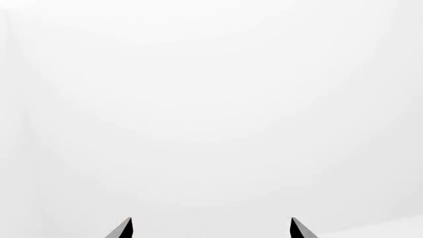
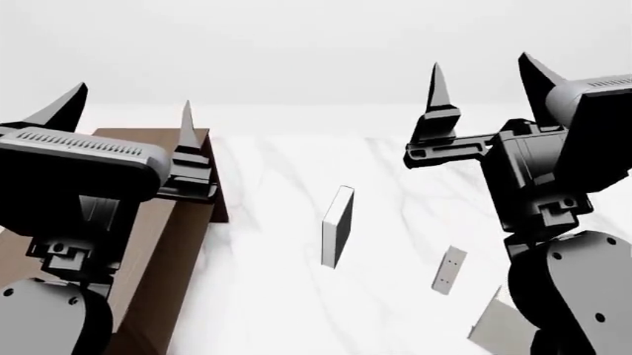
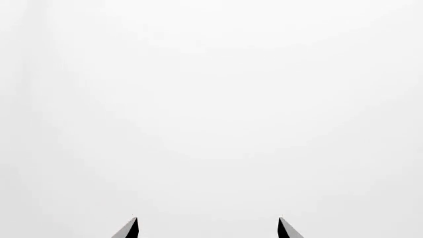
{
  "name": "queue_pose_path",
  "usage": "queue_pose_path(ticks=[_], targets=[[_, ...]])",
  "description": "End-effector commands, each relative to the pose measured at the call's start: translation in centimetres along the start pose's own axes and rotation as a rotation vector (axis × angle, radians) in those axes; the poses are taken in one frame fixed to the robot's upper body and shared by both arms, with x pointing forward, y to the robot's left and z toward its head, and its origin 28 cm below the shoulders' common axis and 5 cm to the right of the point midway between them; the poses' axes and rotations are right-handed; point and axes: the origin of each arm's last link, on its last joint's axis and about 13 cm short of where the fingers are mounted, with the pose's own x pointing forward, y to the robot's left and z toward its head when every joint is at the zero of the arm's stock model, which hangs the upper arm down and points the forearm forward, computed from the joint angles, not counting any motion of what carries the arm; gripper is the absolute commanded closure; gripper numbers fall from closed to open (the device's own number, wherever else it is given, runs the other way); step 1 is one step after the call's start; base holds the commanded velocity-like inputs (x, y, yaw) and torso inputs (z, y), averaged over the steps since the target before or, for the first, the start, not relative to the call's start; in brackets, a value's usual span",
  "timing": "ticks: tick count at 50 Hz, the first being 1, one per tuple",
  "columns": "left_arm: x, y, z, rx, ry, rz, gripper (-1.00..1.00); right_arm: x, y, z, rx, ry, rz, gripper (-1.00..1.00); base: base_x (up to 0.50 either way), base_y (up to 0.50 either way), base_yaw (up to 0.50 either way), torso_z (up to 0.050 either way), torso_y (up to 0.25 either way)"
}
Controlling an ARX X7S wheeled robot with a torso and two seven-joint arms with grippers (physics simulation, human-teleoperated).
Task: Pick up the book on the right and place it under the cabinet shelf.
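In the head view the pale grey book [image 2: 491, 323] stands tilted at the lower right of the white table, partly hidden behind my right arm. The dark brown cabinet shelf [image 2: 168, 229] lies at the left, partly behind my left arm. My left gripper [image 2: 129, 111] is raised above the cabinet, open and holding nothing. My right gripper [image 2: 481, 70] is raised high above the table's right side, open and well above the book. Each wrist view shows only two spread fingertips of the left gripper [image 1: 211, 223] and the right gripper [image 3: 208, 223] against plain white.
A white-paged book with a black cover [image 2: 337, 225] stands upright mid-table. A small pale book with dots on its spine [image 2: 448, 270] stands to its right, near the grey book. The white marble table [image 2: 277, 303] ends at a far edge before a plain wall.
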Motion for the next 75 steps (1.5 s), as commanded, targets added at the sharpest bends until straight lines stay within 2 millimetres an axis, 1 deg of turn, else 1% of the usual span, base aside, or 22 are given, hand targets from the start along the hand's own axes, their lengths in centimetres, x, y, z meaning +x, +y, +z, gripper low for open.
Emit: queue_pose_path(ticks=[1,5,7,11,14,18,20,25,30,34,40,46,50,63,75], targets=[[-0.1,0.0,0.2,0.01,-0.007,-0.006,-1.0,1.3,-1.6,2.3,-0.119,0.086,0.084,-1.0,0.0,0.0,0.0,0.0,0.0],[0.0,0.0,0.2,0.01,-0.008,-0.007,-1.0,1.8,-2.5,3.7,-0.173,0.17,0.127,-1.0,0.0,0.0,0.0,0.0,0.0],[0.0,0.0,0.2,0.01,-0.007,-0.008,-1.0,2.0,-2.8,4.5,-0.196,0.181,0.15,-1.0,0.0,0.0,0.0,0.0,0.0],[0.0,0.0,0.3,0.011,-0.009,-0.009,-1.0,2.6,-3.5,6.2,-0.246,0.206,0.248,-1.0,0.0,0.0,0.0,0.0,0.0],[0.0,0.0,0.4,0.013,-0.012,-0.01,-1.0,3.4,-4.3,7.3,-0.283,0.222,0.277,-1.0,0.0,0.0,0.0,0.0,0.0],[-0.1,0.0,0.5,0.015,-0.016,-0.011,-1.0,4.3,-5.7,8.6,-0.311,0.281,0.4,-1.0,0.0,0.0,0.0,0.0,0.0],[-0.2,0.0,0.6,0.018,-0.018,-0.012,-1.0,4.4,-6.1,9.1,-0.312,0.331,0.455,-1.0,0.0,0.0,0.0,0.0,0.0],[-0.3,0.0,0.9,0.031,-0.025,-0.012,-1.0,4.6,-7.7,9.6,-0.415,0.52,0.577,-1.0,0.0,0.0,0.0,0.0,0.0],[-0.3,0.1,1.1,0.038,-0.031,-0.013,-1.0,5.1,-9.2,9.9,-0.484,0.703,0.597,-1.0,0.0,0.0,0.0,0.0,0.0],[-0.3,0.0,1.3,0.045,-0.034,-0.014,-1.0,5.9,-10.3,9.5,-0.471,0.808,0.572,-1.0,0.0,0.0,0.0,0.0,0.0],[-0.2,0.0,1.5,0.049,-0.039,-0.015,-1.0,5.7,-11.5,8.3,-0.494,0.967,0.562,-1.0,0.0,0.0,0.0,0.0,0.0],[-0.2,0.1,1.5,0.052,-0.039,-0.012,-1.0,4.6,-12.2,6.7,-0.515,1.117,0.552,-1.0,0.0,0.0,0.0,0.0,0.0],[-0.3,0.0,1.3,0.048,-0.036,-0.013,-1.0,3.8,-12.5,5.2,-0.512,1.191,0.552,-1.0,0.0,0.0,0.0,0.0,0.0],[-0.4,0.1,0.8,0.047,-0.026,-0.007,-1.0,1.6,-12.6,2.0,-0.471,1.349,0.588,-1.0,0.0,0.0,0.0,0.0,0.0],[-0.4,0.0,0.5,0.044,-0.016,-0.009,-1.0,0.0,-12.3,1.6,-0.457,1.399,0.62,-1.0,0.0,0.0,0.0,0.0,0.0]])
